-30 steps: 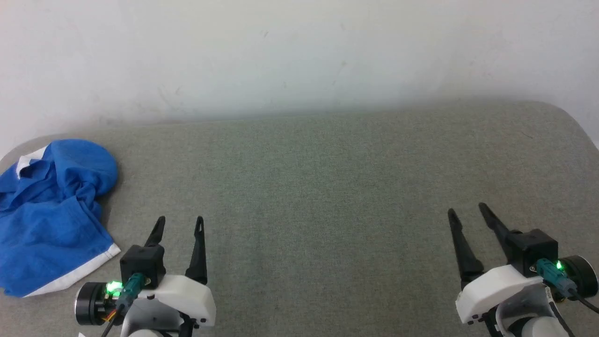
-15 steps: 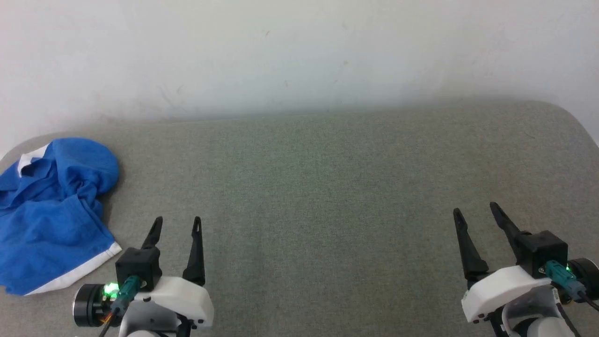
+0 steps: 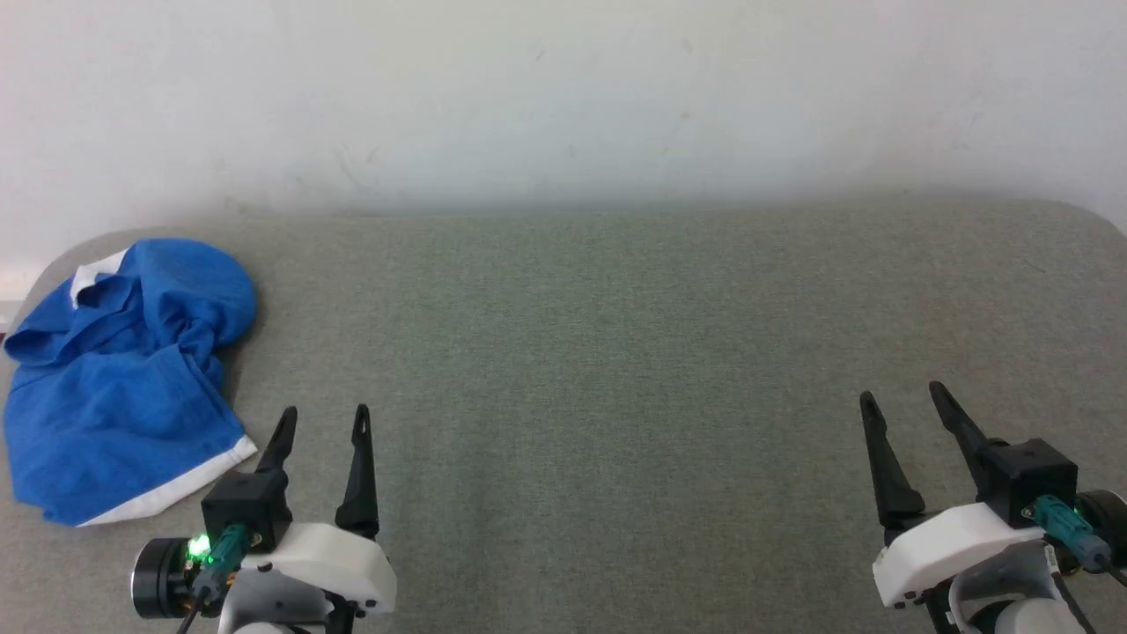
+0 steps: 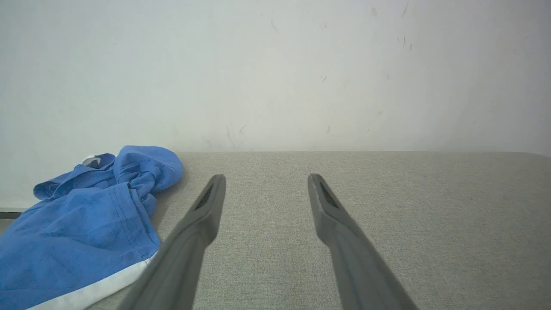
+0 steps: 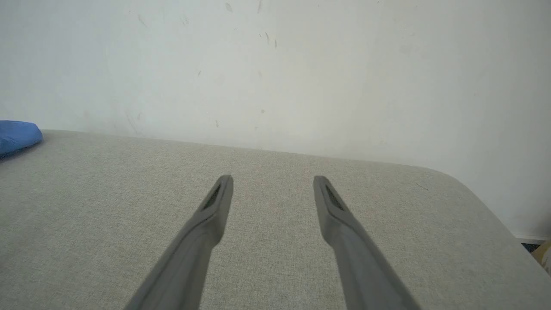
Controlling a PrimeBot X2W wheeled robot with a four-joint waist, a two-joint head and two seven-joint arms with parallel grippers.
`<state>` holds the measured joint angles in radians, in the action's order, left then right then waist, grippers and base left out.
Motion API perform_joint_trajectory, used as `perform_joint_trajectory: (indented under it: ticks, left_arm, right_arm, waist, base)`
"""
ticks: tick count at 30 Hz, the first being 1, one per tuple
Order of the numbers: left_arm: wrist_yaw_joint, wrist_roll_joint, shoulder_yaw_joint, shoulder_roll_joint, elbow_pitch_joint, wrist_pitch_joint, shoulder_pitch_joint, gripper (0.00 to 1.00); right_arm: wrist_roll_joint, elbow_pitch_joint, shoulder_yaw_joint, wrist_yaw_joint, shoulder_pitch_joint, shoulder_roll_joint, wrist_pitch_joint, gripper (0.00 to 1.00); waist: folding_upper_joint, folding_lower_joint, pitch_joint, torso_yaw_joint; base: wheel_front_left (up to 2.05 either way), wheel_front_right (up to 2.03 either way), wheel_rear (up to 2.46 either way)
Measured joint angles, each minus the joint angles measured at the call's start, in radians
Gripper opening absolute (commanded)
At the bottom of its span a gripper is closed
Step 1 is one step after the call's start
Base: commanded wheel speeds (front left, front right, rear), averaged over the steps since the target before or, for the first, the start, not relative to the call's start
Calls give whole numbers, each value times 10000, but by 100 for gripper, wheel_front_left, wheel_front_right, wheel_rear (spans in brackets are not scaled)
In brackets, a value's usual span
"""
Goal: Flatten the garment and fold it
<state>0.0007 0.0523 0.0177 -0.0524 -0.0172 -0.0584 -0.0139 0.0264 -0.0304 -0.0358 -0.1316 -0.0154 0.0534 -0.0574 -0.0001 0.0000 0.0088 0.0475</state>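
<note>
The crumpled blue garment [image 3: 123,387] (white hem band) hugs the left edge of the bench [image 3: 616,352]; right of it, over open surface, left gripper [image 3: 325,411] and right gripper [image 3: 902,393] hover, fingers spread.

**A:** What colour is the garment [image 3: 123,379]?

**B:** Bright blue and plain, with a white band [image 3: 167,489] along one hem and a scrap of white at its far edge (no print shows from here).

**A:** And the surface [image 3: 599,370]?

**B:** A grey-green weave, finely flecked, one tone all over. The wall [image 3: 563,97] behind is off-white with faint dark scuffs.

**A:** The robot's parts?

**B:** The left gripper [image 3: 325,411] and the right gripper [image 3: 902,392] both have black fingers on black blocks, with white shells behind them. Each has a teal plug [image 3: 224,546], and a green light [image 3: 198,548] glows by the left one. In the wrist views the fingers look mid-grey.
</note>
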Motion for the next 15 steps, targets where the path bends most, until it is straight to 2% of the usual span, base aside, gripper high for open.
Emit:
perform_joint_trajectory:
  ticks: [15]
  left_arm:
    - [6, 203, 94, 0, -15, -314, -89, 100]
  right_arm:
    - [0, -247, 46, 0, 38, -2, -324, 100]
  waist:
    - [0, 0, -10, 1037]
  base:
    - [0, 0, 0]
